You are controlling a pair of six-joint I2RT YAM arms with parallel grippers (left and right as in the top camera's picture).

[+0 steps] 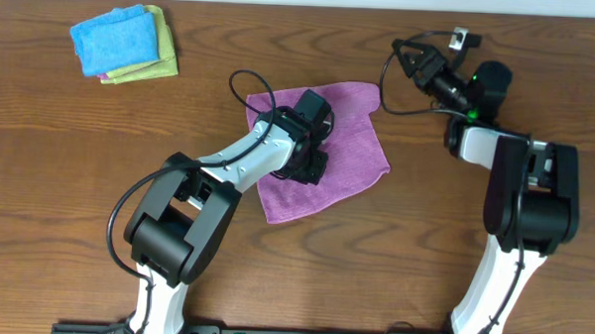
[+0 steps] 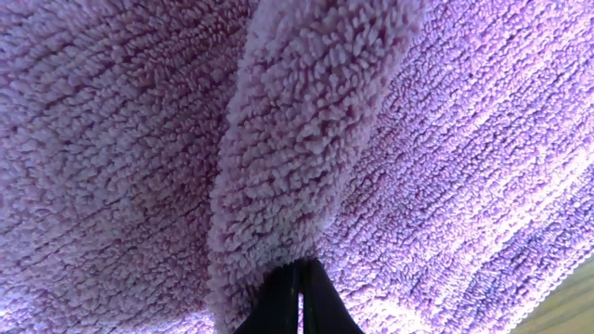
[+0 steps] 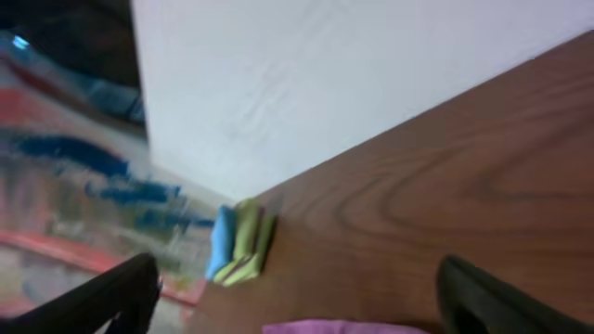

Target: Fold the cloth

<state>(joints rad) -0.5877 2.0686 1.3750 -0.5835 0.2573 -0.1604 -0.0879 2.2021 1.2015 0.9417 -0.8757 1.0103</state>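
The purple cloth (image 1: 353, 139) lies spread and slightly skewed in the middle of the table, with its lower corner toward the front. My left gripper (image 1: 310, 167) is pressed down on its left part. In the left wrist view the cloth (image 2: 139, 139) fills the frame, and a raised ridge of it runs up from the left gripper (image 2: 299, 283), which is shut beside that fold. My right gripper (image 1: 408, 60) hovers open beyond the cloth's far right corner. It holds nothing, and only a sliver of cloth (image 3: 343, 327) shows below the right gripper (image 3: 297, 306).
A folded stack of a blue cloth (image 1: 114, 37) over a yellow-green cloth (image 1: 160, 63) sits at the far left of the wooden table (image 1: 492, 293). The same stack (image 3: 241, 243) shows near the table's back edge, by a white wall (image 3: 325, 83).
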